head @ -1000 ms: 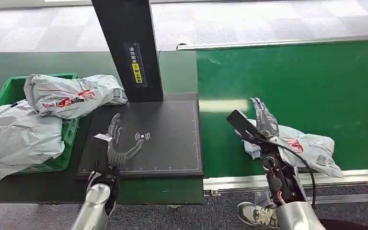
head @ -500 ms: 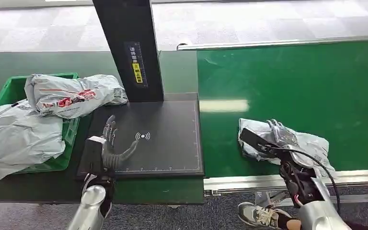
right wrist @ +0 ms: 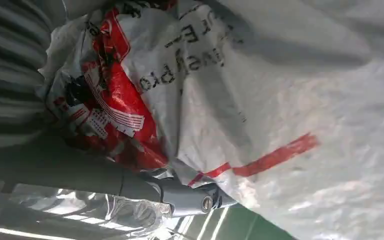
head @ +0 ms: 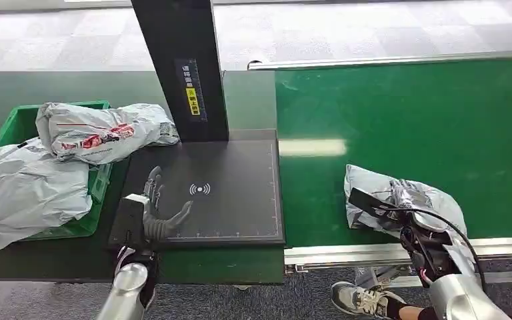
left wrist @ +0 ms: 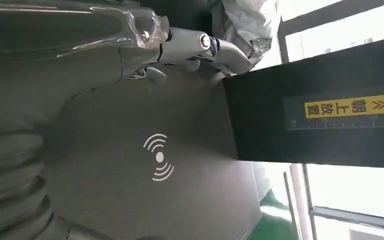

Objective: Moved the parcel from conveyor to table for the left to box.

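A grey plastic parcel [head: 373, 193] with red print lies on the green conveyor belt [head: 407, 113], close to its near rail. My right hand [head: 413, 200] is down on top of it, fingers open over the crumpled bag. In the right wrist view the parcel [right wrist: 280, 100] is pressed against the palm and the thumb [right wrist: 180, 200] lies along its edge. My left hand [head: 155, 208] hovers open over the near left part of the black scanner pad [head: 233, 193], holding nothing. Its spread fingers [left wrist: 205, 47] are just left of the pad's wireless mark [left wrist: 160, 157].
A green crate [head: 13, 123] at the left holds two grey parcels [head: 100, 133], one hanging over its rim. A black post [head: 180, 67] rises behind the pad. The conveyor's metal rail [head: 347, 253] runs along the near side. A person's shoe [head: 360, 299] is on the floor below.
My right hand has moved right and come down onto the parcel, which now looks bunched under it. My left hand has sunk slightly toward the near edge of the pad.
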